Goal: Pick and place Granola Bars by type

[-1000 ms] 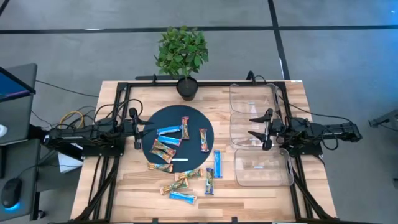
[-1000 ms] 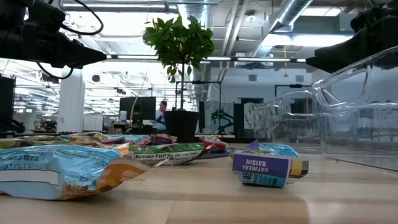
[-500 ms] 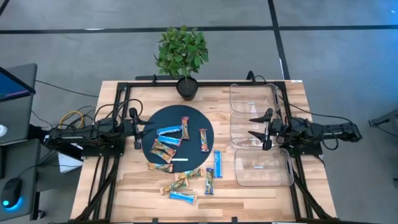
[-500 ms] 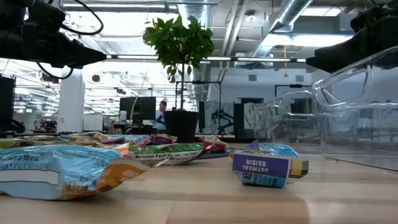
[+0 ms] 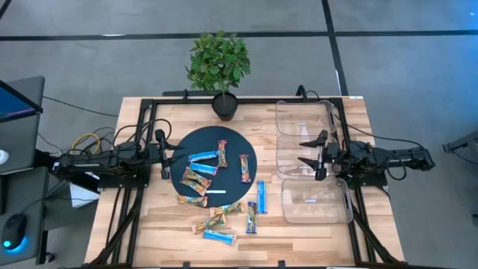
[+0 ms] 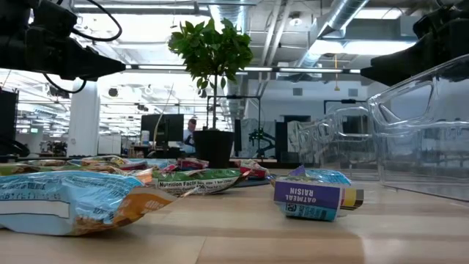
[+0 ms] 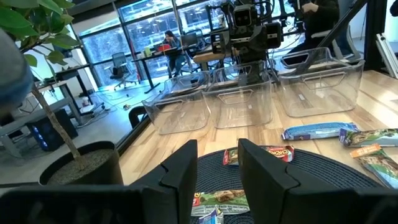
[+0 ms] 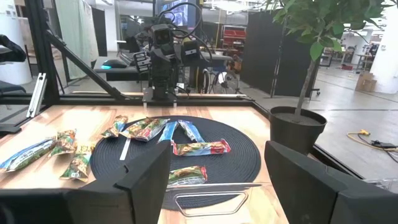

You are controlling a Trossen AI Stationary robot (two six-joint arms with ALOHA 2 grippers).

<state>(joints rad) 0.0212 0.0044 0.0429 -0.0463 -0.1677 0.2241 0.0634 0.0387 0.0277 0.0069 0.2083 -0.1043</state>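
Several granola bars lie flat on a dark round mat (image 5: pixel 213 161): blue ones (image 5: pixel 202 158), red-orange ones (image 5: pixel 244 168) and a green-brown one (image 5: pixel 196 179). More lie on the wood nearer the front edge, among them a blue bar (image 5: pixel 261 196) and another blue bar (image 5: pixel 219 237). My left gripper (image 5: pixel 166 155) hovers level at the mat's left rim; its fingers (image 7: pixel 180 168) stand a little apart with nothing between them. My right gripper (image 5: pixel 305 152) hovers level over the middle clear bin, wide open and empty (image 8: pixel 217 155).
Three clear plastic bins stand in a row on the right: far (image 5: pixel 302 118), middle (image 5: pixel 287 166) and near (image 5: pixel 315 202). A potted plant (image 5: pixel 219 63) stands at the far edge. A thin white strip (image 5: pixel 215 192) lies at the mat's near rim. Black frame rails run along the table's sides.
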